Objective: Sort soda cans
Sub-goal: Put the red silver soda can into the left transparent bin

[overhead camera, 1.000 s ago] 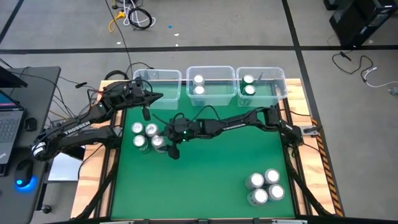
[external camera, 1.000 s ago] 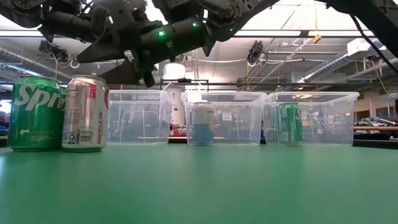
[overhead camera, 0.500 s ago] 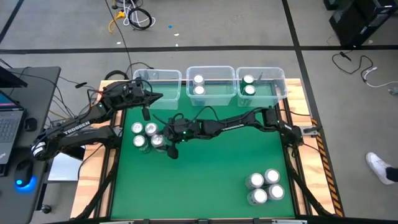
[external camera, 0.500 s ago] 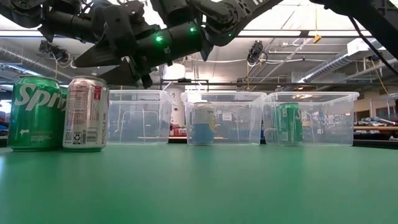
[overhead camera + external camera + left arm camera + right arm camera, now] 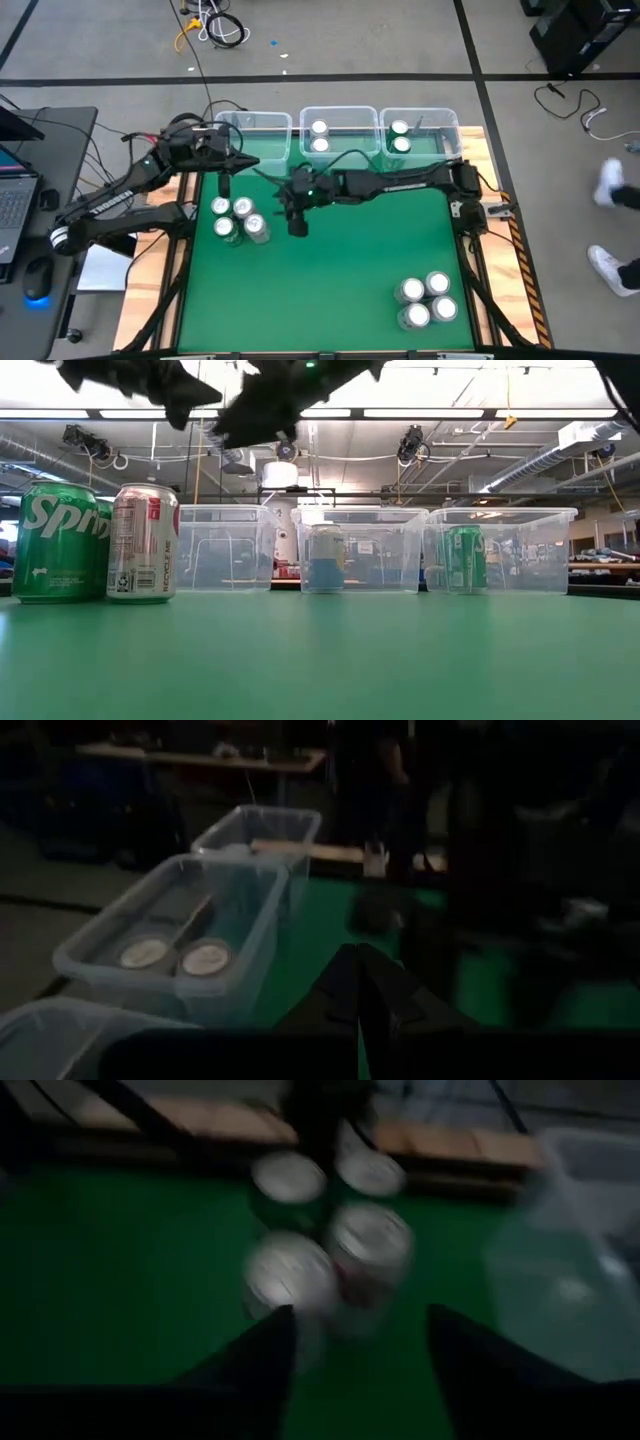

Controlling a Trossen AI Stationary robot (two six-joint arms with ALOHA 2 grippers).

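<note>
The green counter (image 5: 330,280) is the largest thing here, framed by pale wooden edging along its sides. Its middle and near-left stretch lie bare in the high view, giving wide open room between the two can clusters; the low view shows the same unbroken green running back to the bins.

The left arm (image 5: 120,195) reaches in from the left edge, its end effector (image 5: 222,185) poised just in front of the left bin, with its fingers (image 5: 375,995) pressed together to a point in its wrist view. The right arm (image 5: 400,183) stretches from the right edge across the back of the counter; the right end effector (image 5: 297,222) hangs above bare green, just right of the left can cluster, and its fingers (image 5: 262,1352) stand spread with nothing between them.

Three clear bins sit in a row along the far edge. The left bin (image 5: 255,122) shows no can. The middle bin (image 5: 338,112) holds two cans (image 5: 319,137), and the right bin (image 5: 445,125) holds two green cans (image 5: 400,137).

On the counter's left, four soda cans (image 5: 234,217) stand upright and close together; the low view shows a green one (image 5: 55,542) touching a silver one (image 5: 142,543). Near the right front corner, four more cans (image 5: 425,300) cluster, well apart from everything else.
</note>
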